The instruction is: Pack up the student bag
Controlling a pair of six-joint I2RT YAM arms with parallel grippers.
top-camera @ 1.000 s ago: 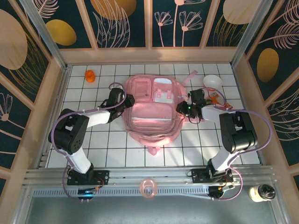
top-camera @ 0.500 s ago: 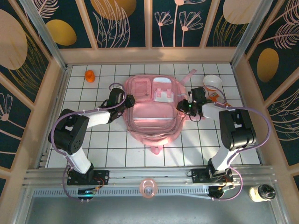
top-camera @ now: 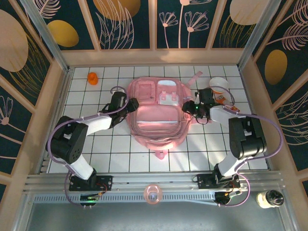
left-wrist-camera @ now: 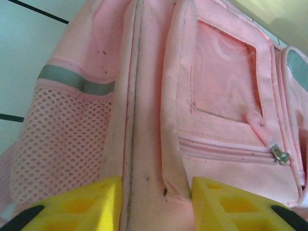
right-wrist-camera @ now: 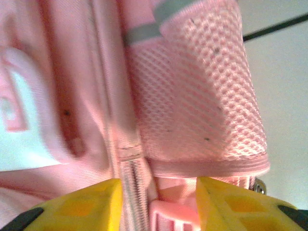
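The student bag (top-camera: pixel 156 115), a large pink backpack, lies flat on the white tiled table with its front pockets up. My left gripper (top-camera: pixel 131 103) is at its left side; in the left wrist view (left-wrist-camera: pixel 156 204) the yellow fingers (left-wrist-camera: pixel 91 204) stand apart, astride a raised fold of the bag (left-wrist-camera: pixel 149 120) beside the mesh pocket. My right gripper (top-camera: pixel 186 107) is at the bag's right side; its wrist view (right-wrist-camera: pixel 159 204) shows the yellow fingers (right-wrist-camera: pixel 82 207) apart over the zipper, a pink buckle and the mesh side pocket of the bag (right-wrist-camera: pixel 192 96). Neither fold looks pinched.
An orange toy (top-camera: pixel 93 78) sits at the back left. A white bowl (top-camera: pixel 219 84) and an orange packet (top-camera: pixel 223 100) lie behind my right gripper. A pink ring (top-camera: pixel 153 194) and a jar (top-camera: pixel 270 198) rest on the near rail.
Both grippers' jaws have widened on the bag's sides. The right gripper has shifted slightly toward the back; the left arm's elbow has dropped a little.
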